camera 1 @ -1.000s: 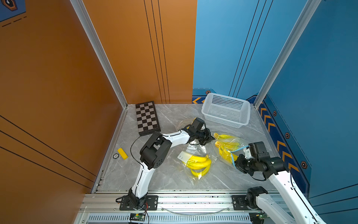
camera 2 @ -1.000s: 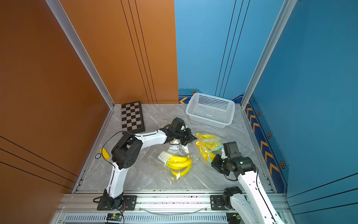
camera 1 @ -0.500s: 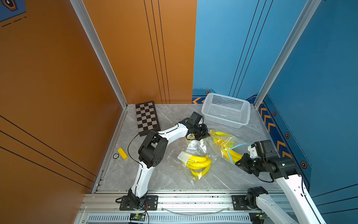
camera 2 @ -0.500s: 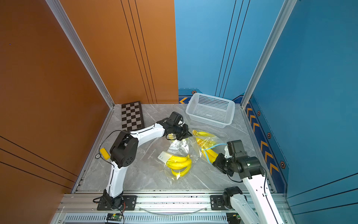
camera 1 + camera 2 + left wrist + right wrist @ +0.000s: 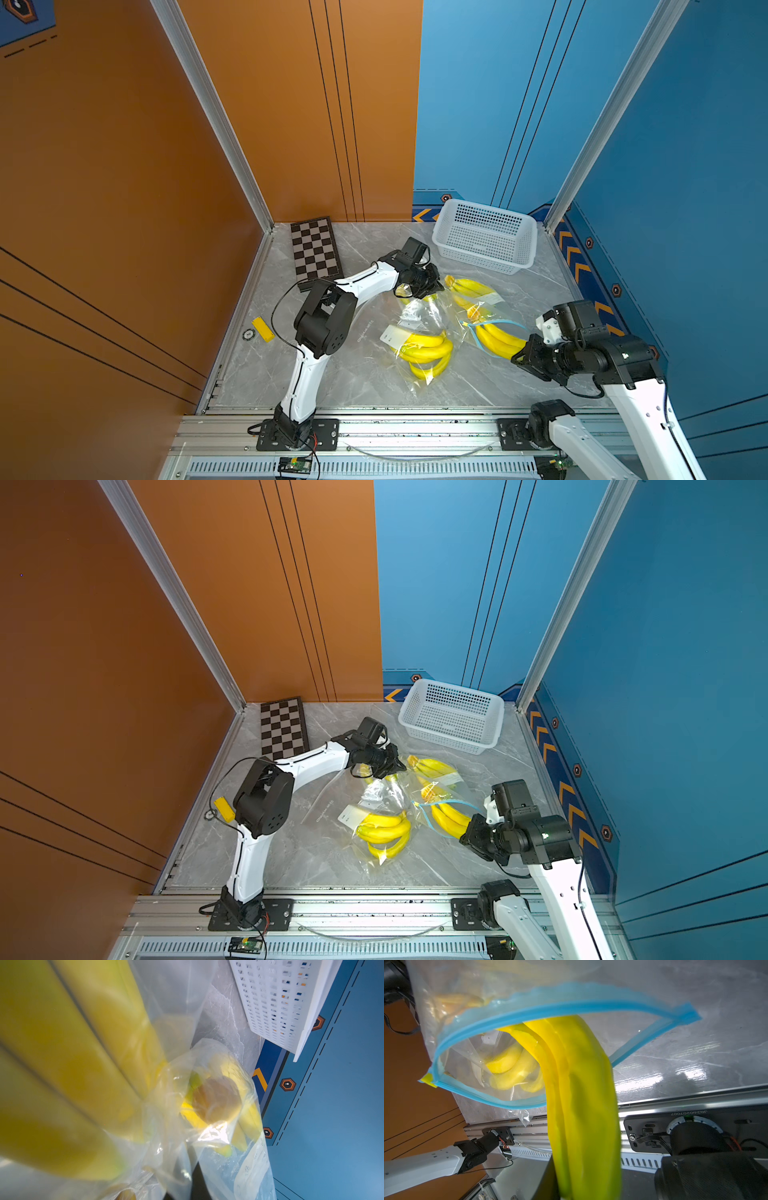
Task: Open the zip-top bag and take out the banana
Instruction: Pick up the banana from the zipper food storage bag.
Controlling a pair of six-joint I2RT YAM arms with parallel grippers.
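The clear zip-top bag [image 5: 478, 307] with a blue zip strip [image 5: 571, 1004] lies right of the middle of the table, and its mouth gapes open. My right gripper [image 5: 521, 356] is shut on the end of a yellow banana bunch [image 5: 581, 1105] that sticks halfway out through the mouth. More bananas [image 5: 510, 1068] lie outside the bag. My left gripper [image 5: 430, 286] is shut on the bag's bunched far end [image 5: 182, 1167], opposite the mouth. Both top views show the bag stretched between the two grippers.
A second clear bag with a banana bunch [image 5: 424, 351] lies in the middle of the table. A white basket [image 5: 486, 235] stands at the back right, a chessboard [image 5: 313, 249] at the back left. A yellow block [image 5: 262, 328] lies by the left edge.
My left gripper has drawn the bag's far end towards the back. My right gripper has pulled the banana bunch to the right and front, farther out of the mouth.
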